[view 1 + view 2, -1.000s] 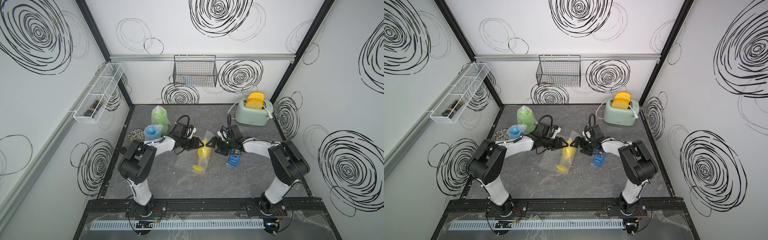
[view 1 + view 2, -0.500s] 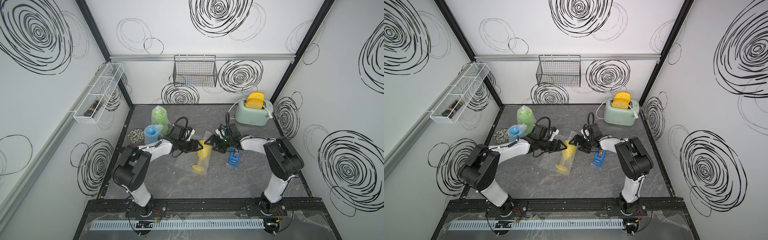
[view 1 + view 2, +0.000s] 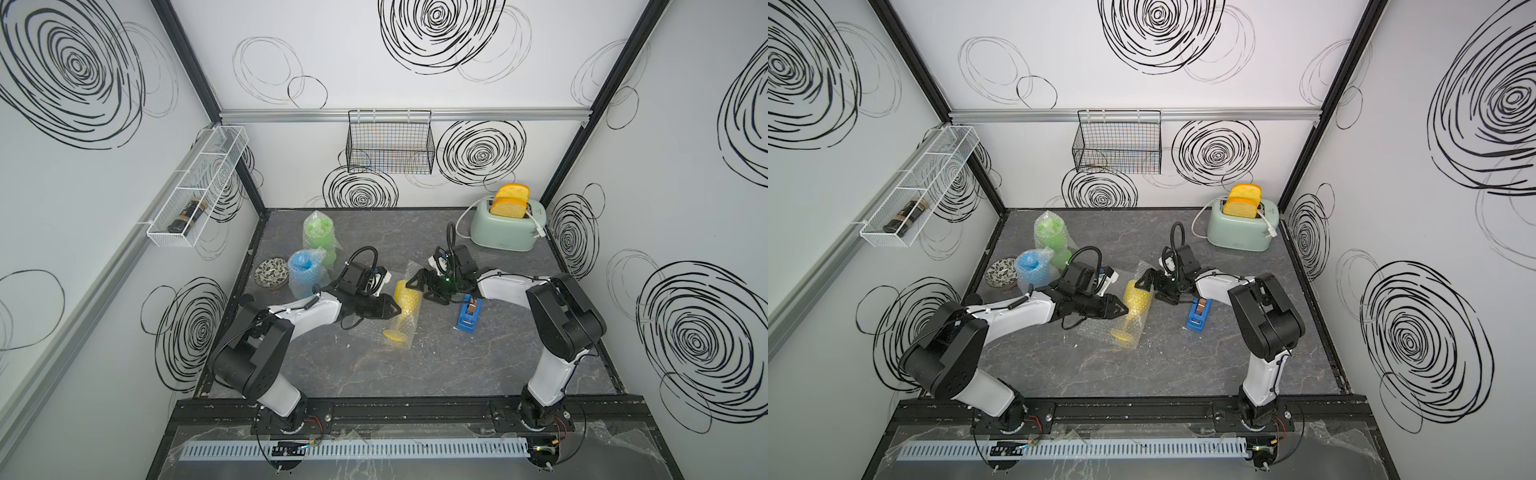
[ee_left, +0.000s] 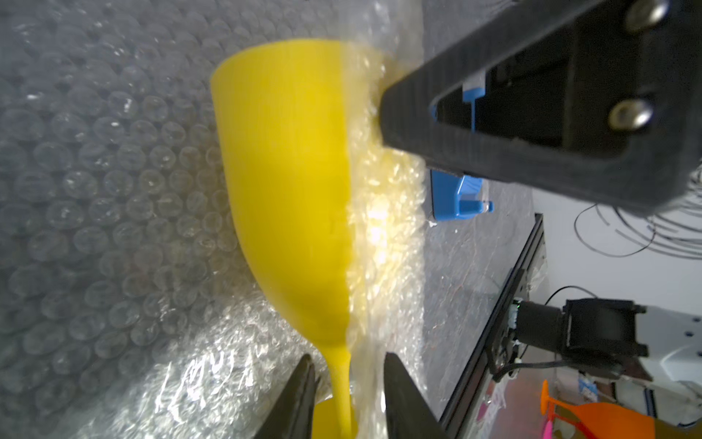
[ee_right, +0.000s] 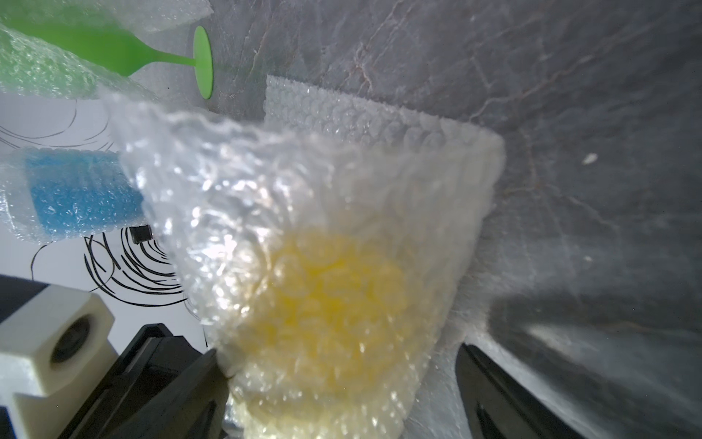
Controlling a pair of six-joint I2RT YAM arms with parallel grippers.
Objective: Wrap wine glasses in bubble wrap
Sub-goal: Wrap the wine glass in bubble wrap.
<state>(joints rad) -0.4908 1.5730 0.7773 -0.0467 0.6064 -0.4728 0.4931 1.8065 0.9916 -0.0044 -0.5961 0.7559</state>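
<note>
Rolling seems the step: the yellow goblet lies midway on the surface, half under bubble wrap. Narrow astride the stem, the left pincer should pinch squarely; the right pincer, wide around the covered bowl, should draw film taut.

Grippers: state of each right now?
Left gripper: open but narrow, jaws either side of the yellow goblet stem, not clamped.
Right gripper: wide open around the bowl under bubble wrap, holding nothing.

Hidden parts
Foot of the yellow goblet is cut at the left wrist view's edge; bubble wrap veils its bowl; jar at nine o'clock too small.
</note>
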